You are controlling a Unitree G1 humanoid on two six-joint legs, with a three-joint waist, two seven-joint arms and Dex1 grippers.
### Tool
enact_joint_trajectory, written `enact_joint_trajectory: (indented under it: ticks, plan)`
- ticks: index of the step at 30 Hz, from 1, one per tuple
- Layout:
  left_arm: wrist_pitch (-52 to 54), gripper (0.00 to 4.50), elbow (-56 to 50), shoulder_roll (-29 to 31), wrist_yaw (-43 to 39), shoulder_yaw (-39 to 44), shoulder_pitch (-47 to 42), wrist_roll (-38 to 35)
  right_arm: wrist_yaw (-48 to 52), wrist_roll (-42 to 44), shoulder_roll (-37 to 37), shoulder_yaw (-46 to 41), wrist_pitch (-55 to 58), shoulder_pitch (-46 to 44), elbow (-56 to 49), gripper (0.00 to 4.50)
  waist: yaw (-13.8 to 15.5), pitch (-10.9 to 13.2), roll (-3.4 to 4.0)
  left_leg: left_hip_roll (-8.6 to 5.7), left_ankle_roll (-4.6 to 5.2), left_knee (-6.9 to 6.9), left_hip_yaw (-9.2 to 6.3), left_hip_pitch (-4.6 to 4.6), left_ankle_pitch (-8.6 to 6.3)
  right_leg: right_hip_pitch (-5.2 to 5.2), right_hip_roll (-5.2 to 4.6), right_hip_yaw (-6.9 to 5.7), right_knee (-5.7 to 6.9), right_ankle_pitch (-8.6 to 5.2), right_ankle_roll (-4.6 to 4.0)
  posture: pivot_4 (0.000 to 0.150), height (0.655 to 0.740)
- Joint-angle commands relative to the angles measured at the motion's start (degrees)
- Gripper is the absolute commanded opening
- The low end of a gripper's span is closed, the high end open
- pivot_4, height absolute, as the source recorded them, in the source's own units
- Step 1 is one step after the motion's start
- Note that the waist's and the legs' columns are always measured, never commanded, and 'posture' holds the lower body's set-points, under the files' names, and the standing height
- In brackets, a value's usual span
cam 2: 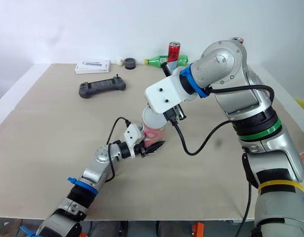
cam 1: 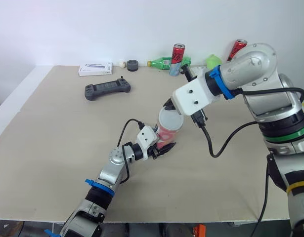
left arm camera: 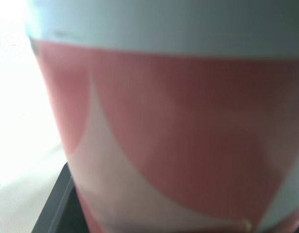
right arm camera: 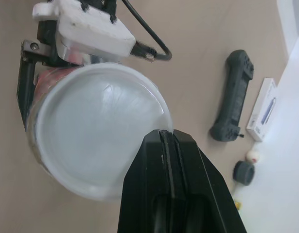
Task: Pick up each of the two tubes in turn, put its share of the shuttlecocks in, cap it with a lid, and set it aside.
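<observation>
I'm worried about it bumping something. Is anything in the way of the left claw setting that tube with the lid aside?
Nothing visible does. The left claw holds the tube with bare table around it; the game controller and bottle lie well back. The shut right claw is at the lid.

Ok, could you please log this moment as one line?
phase: capping | left gripper: shut on tube, upright on table | right gripper: shut, at lid rim | lid: on tube
</observation>
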Motion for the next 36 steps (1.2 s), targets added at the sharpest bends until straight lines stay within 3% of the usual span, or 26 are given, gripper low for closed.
enact_joint_trajectory:
  ticks: [1,13,36]
  plan:
    - [1.68,2.51,2.40,0.37,0.19,-1.09,1.40,1.33,0.53,1.63,0.19,-2.33,0.64,-3.55,0.22,0.04,-0.01,0.00,0.00,0.00,0.00,0.00,0.00,0.00,0.00,-0.01,0.00,0.00,0.00,-0.01,-0.02,0.150,0.7400]
    - [1.80,2.51,2.05,0.21,0.38,-1.13,1.80,1.37,2.41,4.57,-0.56,-1.73,2.07,-2.24,-2.78,0.04,-0.01,0.00,0.00,0.03,0.00,-0.04,-0.02,-0.01,0.00,-0.02,0.01,-0.03,0.00,0.01,0.03,0.150,0.7400]
    - [2.06,2.51,1.62,0.11,0.33,-1.34,2.23,1.37,1.30,0.58,-0.39,-0.74,-0.44,-1.31,-1.40,0.04,-0.01,0.00,0.00,0.03,0.00,-0.05,-0.02,-0.01,0.00,-0.03,0.02,-0.04,0.00,0.00,0.02,0.150,0.7400]
